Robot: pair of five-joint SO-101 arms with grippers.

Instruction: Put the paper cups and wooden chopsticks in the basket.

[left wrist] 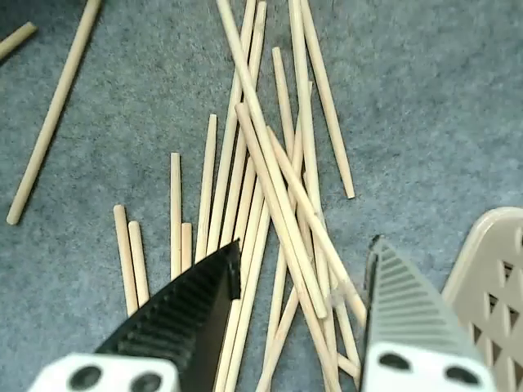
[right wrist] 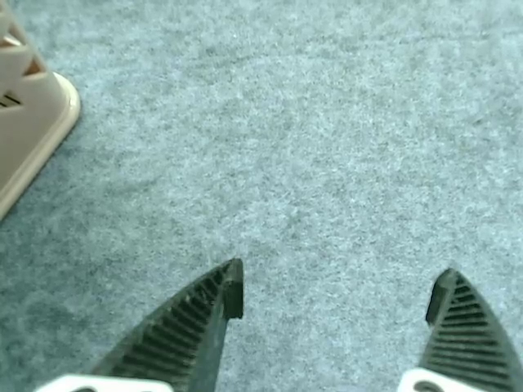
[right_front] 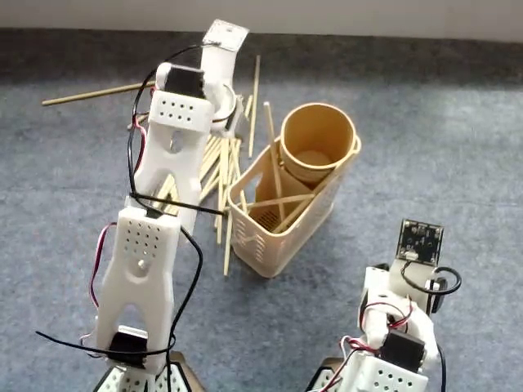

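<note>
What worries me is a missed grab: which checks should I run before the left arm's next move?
1. Left pincer open: ok.
2. Loose chopsticks under the gap between its fingertips: ok.
3. One stick lying apart for a clean grab: not ok, they cross in a pile.
4. Height of the left pincer above the pile: cannot tell.
5. Paper cup already in the basket: ok.
6. Right pincer out of the way: ok, open over bare carpet beside the basket.

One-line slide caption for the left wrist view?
Open left gripper over a pile of chopsticks on grey carpet, basket corner beside it.
</note>
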